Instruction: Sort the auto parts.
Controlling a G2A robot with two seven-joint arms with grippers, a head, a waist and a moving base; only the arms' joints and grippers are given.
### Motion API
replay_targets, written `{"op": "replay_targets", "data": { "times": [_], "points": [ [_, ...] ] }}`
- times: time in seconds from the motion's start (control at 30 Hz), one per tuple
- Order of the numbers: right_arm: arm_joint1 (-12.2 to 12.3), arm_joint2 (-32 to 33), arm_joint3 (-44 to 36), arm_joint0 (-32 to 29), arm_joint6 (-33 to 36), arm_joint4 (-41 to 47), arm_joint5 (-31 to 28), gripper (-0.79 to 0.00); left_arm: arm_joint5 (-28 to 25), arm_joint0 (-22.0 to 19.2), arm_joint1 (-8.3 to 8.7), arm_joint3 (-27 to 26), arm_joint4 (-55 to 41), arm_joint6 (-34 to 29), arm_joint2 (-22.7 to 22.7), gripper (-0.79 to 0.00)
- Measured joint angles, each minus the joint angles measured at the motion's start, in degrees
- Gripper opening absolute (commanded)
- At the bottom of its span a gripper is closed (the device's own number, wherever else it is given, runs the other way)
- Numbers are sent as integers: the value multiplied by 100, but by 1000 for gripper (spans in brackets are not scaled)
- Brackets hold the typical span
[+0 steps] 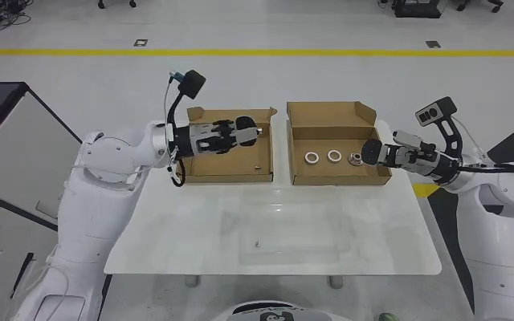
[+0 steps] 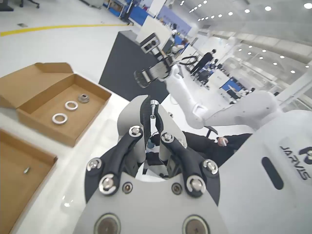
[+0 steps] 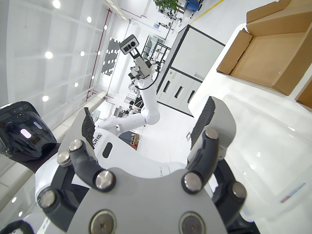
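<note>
The left gripper is pinched on a small silver bolt, held lengthwise between its black pads. In the top view this gripper is over the far right part of the left cardboard box, with its arm coming in from the left side of the table. One small screw lies on the floor of that box, close to its near right corner.

The right gripper has its two fingers spread wide with nothing between them. In the top view it is at the right wall of the right cardboard box, about level with the row of parts inside.

That box lies just beside the left one, with a narrow strip of table between them. Both stand along the far side of the table with their lids open. On the right box's floor three parts lie in a row from left to right, each apart from the next: a pale ring, a second pale ring and a darker flanged nut. The nut is the closest of the three to the right gripper.

Nearer on the table, in front of the gap between the boxes, lies a shallow clear plastic tray. I cannot tell whether anything is in it.
</note>
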Motion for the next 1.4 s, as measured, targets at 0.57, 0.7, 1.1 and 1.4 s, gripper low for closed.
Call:
{"op": "replay_targets", "data": {
  "times": [0.57, 0.7, 1.1, 1.4],
  "points": [
    [0, 0, 0, 0, 0, 0, 0, 0, 395, -1647, -190, 2002, 1872, -670, 1487, -785],
    [0, 0, 0, 0, 0, 0, 0, 0, 364, -2107, -324, 2711, 2177, -694, 1983, -785],
    [0, 0, 0, 0, 0, 0, 0, 0, 380, -2670, -629, 3980, 2640, -411, 2816, -785],
    [0, 0, 0, 0, 0, 0, 0, 0, 1015, -2660, -706, 4195, 3065, -217, 3036, -785]
  ]
}}
